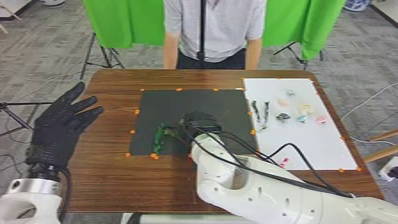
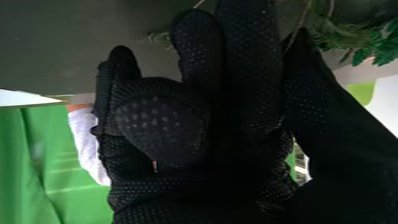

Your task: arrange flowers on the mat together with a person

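In the head view my left hand [image 1: 62,122] is open with fingers spread, off the table's left edge. My right hand [image 1: 201,121] is over the dark mat [image 1: 182,102], just right of a green leafy stem [image 1: 161,137] on its lower left part. The right wrist view has my right hand [image 2: 235,95] with its fingers fairly straight and the thumb across the palm. Green foliage [image 2: 382,42] and thin stems are beyond the fingers; contact cannot be made out. On the white mat [image 1: 311,145] are two dark sprigs [image 1: 260,111], a dark flower [image 1: 282,117] and several pale flowers [image 1: 306,108].
Orange tape pieces mark both mats' edges on the brown table [image 1: 102,175]. A small red item [image 1: 284,162] is on the lower white mat, near my right arm and its cables. My right forearm crosses the table's lower right part.
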